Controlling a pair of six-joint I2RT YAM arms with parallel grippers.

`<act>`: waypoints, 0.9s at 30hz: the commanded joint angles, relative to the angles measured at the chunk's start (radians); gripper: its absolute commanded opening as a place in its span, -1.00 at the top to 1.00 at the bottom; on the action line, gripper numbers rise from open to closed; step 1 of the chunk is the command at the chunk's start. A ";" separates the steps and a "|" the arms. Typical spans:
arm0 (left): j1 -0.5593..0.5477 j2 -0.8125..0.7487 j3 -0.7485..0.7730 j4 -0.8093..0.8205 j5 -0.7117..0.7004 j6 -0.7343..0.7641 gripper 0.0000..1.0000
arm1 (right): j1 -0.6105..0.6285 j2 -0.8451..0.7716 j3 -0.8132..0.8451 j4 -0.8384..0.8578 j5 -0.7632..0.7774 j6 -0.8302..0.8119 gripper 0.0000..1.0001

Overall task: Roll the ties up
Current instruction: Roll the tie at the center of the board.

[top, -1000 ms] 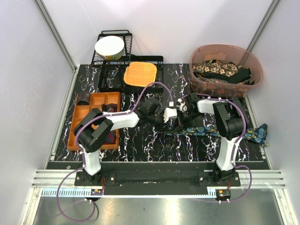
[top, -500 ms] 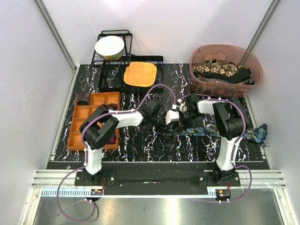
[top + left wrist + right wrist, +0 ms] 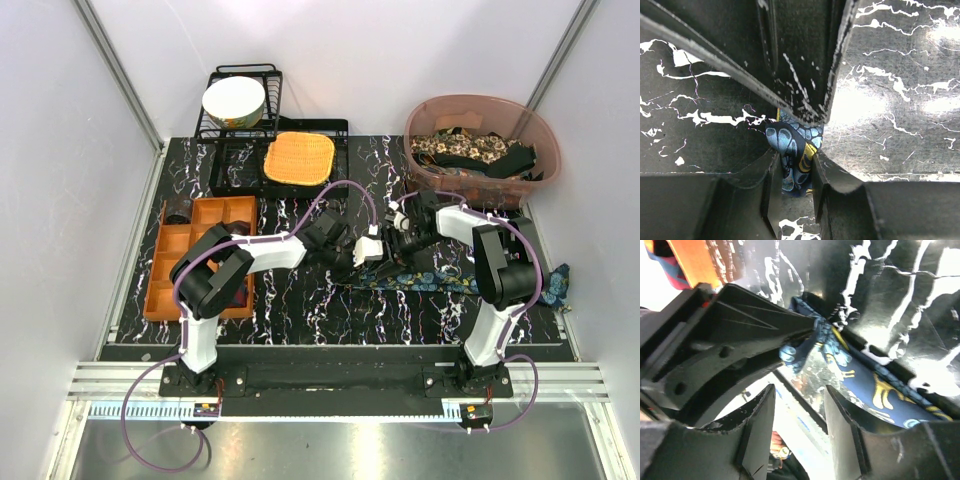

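In the left wrist view the left gripper (image 3: pixel 793 172) is pinching the blue tie (image 3: pixel 792 152), and its fingers (image 3: pixel 837 200) are hiding all but one small fold of the fabric. In the right wrist view the same tie is running out past the right edge, while the left gripper's black body is covering its end. From above, the heaped ties (image 3: pixel 470 150) in the bin (image 3: pixel 424 182) are showing too small and tangled to count.
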 commanded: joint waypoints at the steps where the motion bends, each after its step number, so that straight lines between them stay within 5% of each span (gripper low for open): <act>1: -0.006 0.033 0.003 -0.090 -0.066 0.021 0.42 | 0.011 0.008 0.012 0.068 -0.071 0.071 0.01; 11: -0.007 0.036 0.000 -0.102 -0.074 0.040 0.42 | 0.044 0.058 -0.020 0.154 -0.049 0.114 0.31; 18: -0.007 0.039 0.008 -0.106 -0.072 0.034 0.38 | 0.043 0.045 -0.042 0.115 -0.001 0.071 1.00; 27: -0.001 -0.054 -0.046 0.023 -0.030 -0.012 -0.29 | 0.044 0.128 -0.025 0.110 0.125 0.035 1.00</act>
